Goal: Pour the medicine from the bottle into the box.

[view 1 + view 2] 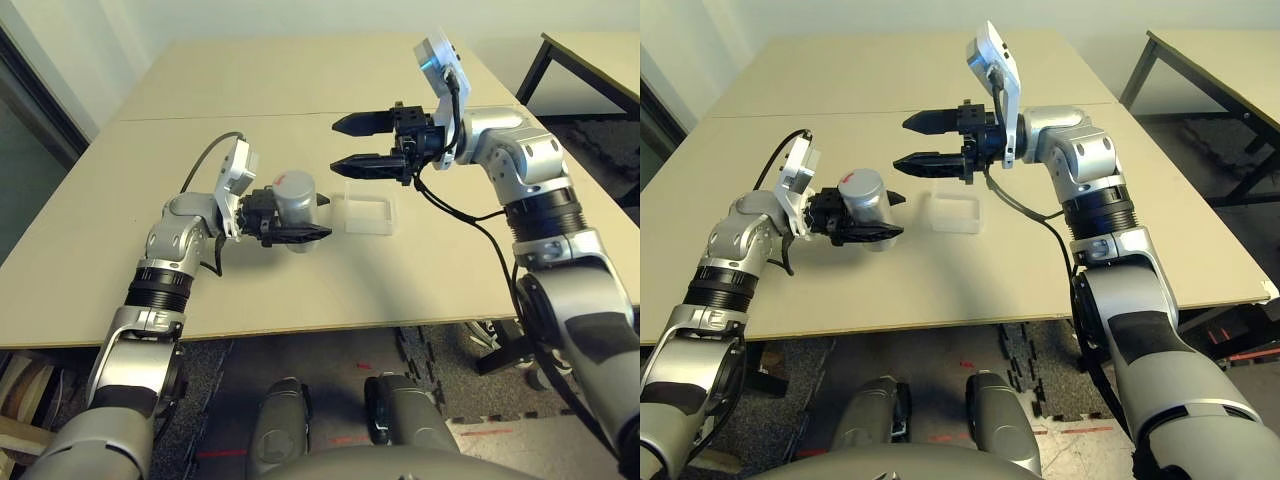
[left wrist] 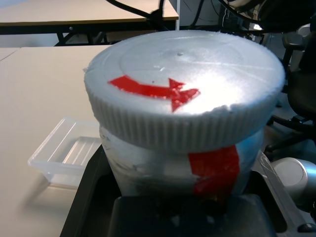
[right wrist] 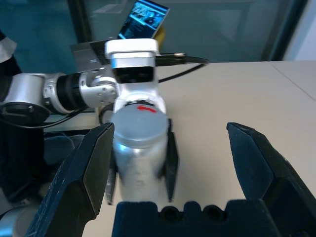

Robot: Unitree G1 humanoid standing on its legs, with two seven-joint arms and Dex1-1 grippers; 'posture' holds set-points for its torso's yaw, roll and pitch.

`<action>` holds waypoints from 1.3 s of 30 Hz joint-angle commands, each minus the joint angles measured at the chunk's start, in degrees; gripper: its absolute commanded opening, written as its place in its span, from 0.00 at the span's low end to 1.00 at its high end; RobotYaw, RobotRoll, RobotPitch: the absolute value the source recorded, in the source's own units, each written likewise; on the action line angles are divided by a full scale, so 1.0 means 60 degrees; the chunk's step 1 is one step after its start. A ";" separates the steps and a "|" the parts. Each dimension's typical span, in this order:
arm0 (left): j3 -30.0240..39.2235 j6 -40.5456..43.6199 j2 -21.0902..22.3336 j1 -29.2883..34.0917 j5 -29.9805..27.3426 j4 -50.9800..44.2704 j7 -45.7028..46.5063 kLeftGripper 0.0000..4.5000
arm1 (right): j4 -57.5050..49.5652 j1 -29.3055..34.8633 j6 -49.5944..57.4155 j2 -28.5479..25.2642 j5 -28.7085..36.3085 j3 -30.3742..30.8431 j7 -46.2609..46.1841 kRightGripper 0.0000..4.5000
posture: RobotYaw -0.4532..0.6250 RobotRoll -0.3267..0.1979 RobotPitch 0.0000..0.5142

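Capped bottle (image 2: pixel 177 163) is pinched upright by the left tool (image 1: pixel 318 217), perhaps so its cap can be twisted off by the spread right tool (image 1: pixel 345 146).

A pale beige table (image 1: pixel 300 290) has a seam across its far part; a clear box (image 1: pixel 370 227) lies near its middle.

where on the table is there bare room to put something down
Bare table: the stretch beyond the box and both claws, back to the far edge, and the strip between the box and the near edge. It is crowded in the middle, where the left claw grips the bottle beside the box and the right claw hangs open close by.
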 commanded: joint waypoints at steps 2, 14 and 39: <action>-0.0039 -0.0088 0.0066 -0.0079 0.0097 0.0075 -0.0104 0.62 | -0.0402 0.0129 0.0071 0.0303 -0.0015 0.0376 -0.0145 1.00 | 0.36 0.62 0.09; -0.0085 -0.0091 0.0011 -0.0152 0.0121 0.0112 -0.0099 0.62 | -0.0280 0.0087 -0.0272 0.1029 -0.0244 0.0865 -0.0404 1.00 | 0.36 0.62 0.08; -0.0099 0.0042 -0.0027 0.0023 0.0058 -0.0242 -0.0028 0.62 | 0.1263 -0.0205 -0.1395 0.1892 -0.1017 0.1064 -0.0894 1.00 | 0.37 0.62 0.08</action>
